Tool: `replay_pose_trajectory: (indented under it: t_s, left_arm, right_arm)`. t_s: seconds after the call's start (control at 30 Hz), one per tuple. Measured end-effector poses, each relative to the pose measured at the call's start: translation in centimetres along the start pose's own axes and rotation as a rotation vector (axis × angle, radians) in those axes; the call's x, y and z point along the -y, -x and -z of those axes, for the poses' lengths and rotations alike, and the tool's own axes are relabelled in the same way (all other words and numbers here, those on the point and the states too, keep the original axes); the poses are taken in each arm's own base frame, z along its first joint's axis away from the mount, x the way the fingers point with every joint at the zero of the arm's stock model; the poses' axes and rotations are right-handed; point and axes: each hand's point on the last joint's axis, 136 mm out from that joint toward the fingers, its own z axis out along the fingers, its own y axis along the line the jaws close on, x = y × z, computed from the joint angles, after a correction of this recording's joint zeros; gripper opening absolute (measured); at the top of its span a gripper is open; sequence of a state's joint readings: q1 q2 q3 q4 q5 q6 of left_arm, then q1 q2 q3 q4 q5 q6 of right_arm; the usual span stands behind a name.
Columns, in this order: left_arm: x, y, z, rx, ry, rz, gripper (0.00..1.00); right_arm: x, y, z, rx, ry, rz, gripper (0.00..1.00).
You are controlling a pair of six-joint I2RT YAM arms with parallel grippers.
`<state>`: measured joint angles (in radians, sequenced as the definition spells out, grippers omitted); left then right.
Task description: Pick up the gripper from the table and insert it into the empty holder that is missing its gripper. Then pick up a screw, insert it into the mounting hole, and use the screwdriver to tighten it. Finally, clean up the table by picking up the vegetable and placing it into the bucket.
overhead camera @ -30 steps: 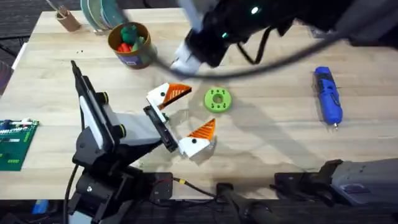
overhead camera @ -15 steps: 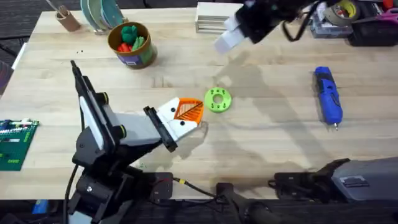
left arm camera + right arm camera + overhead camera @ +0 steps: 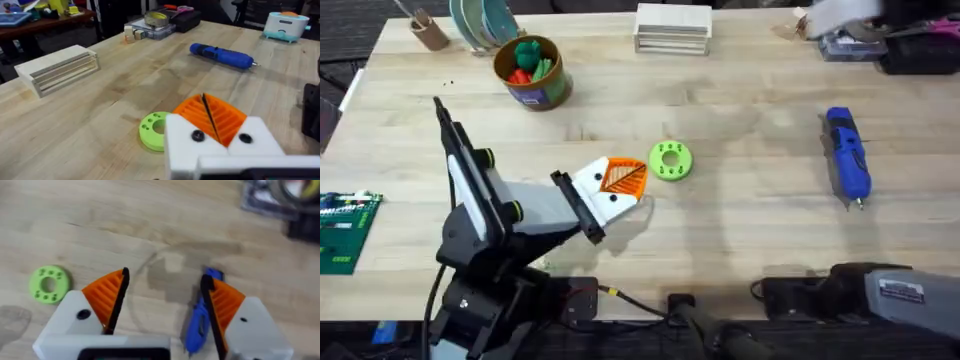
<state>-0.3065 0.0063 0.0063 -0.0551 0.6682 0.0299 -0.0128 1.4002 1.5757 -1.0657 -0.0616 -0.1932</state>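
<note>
- I am seeing the left gripper (image 3: 616, 182) resting low over the wooden table (image 3: 750, 230), near its middle. Its jaws are pressed fully together, with nothing between them.
- Both of its white holders (image 3: 250, 142) are carrying orange wedges (image 3: 212, 115), so I am judging the fingertip already fitted.
- The right gripper (image 3: 164, 277) is hanging high over the table's right side. Its jaws are standing wide apart and carrying nothing.
- The blue screwdriver (image 3: 847, 155) is lying flat on the table's right side, well apart from the left gripper. In the right wrist view it is showing through the gap between the open jaws.
- The tin bucket (image 3: 546, 92) is standing at the far left. A green vegetable (image 3: 528, 50) is sitting inside it, beside something red.
- Risk: I cannot tell whether the screw is tight. A loose one could be letting a wedge slip.
- Risk: the round screwdriver could be rolling away if one finger touches it first.
- A lime-green ring disc (image 3: 670, 160) is lying just beside the left gripper's tip, and any forward reach would be knocking it.
- A stack of wooden slats (image 3: 672, 28) and a brown pencil cup (image 3: 428, 32) are sitting along the far edge, out of the way.
</note>
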Motion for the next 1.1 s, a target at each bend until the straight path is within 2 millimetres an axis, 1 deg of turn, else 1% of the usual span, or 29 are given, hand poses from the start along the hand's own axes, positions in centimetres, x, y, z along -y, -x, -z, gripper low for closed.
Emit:
replay_pose_trajectory:
  t_s: [0.03, 0.07, 0.17, 0.23, 0.3, 0.4, 0.47, 0.57, 0.7, 0.8, 0.97, 1.03, 1.1]
  left_arm:
    - [0.0, 0.0, 0.0, 0.000, 0.000, 0.000, 0.007]
    - [0.0, 0.0, 0.0, 0.000, 0.000, 0.000, 0.007]
    - [0.0, 0.0, 0.0, 0.000, 0.000, 0.000, 0.007]
    - [0.0, 0.0, 0.0, 0.000, 0.000, 0.000, 0.007]
    - [0.0, 0.0, 0.0, 0.000, 0.000, 0.000, 0.007]
    - [0.0, 0.0, 0.0, 0.000, 0.000, 0.000, 0.007]
    - [0.0, 0.0, 0.0, 0.000, 0.000, 0.000, 0.007]
    - [0.0, 0.0, 0.0, 0.000, 0.000, 0.000, 0.007]
    - [0.0, 0.0, 0.0, 0.000, 0.000, 0.000, 0.007]
    - [0.0, 0.0, 0.0, 0.000, 0.000, 0.000, 0.007]
    - [0.0, 0.0, 0.0, 0.000, 0.000, 0.000, 0.007]
    - [0.0, 0.0, 0.0, 0.000, 0.000, 0.000, 0.007]
    - [0.0, 0.0, 0.0, 0.000, 0.000, 0.000, 0.007]
  right_arm:
    - [1.2, -0.5, 0.2, -0.012, -0.019, -0.031, 0.937]
    - [2.7, -1.3, 0.4, -0.031, -0.042, -0.075, 0.938]
    - [6.3, -3.6, 0.9, -0.085, -0.093, -0.192, 0.938]
    - [8.1, -4.8, 1.3, -0.100, -0.106, -0.252, 0.938]
    - [9.4, -5.4, 1.4, -0.094, -0.104, -0.285, 0.939]
    - [10.8, -6.8, 0.7, -0.098, -0.101, -0.329, 0.939]
    - [11.6, -7.8, -0.3, -0.105, -0.102, -0.350, 0.940]
    - [12.8, -8.8, -2.1, -0.091, -0.111, -0.361, 0.940]
    - [13.7, -9.2, -4.2, -0.078, -0.117, -0.358, 0.940]
    - [14.2, -9.0, -5.0, -0.070, -0.120, -0.347, 0.940]
    - [14.4, -9.1, -5.8, -0.087, -0.108, -0.259, 0.941]
    - [14.2, -9.8, -6.5, -0.123, -0.085, -0.231, 0.941]
    - [13.7, -11.1, -7.6, -0.189, -0.044, -0.212, 0.939]
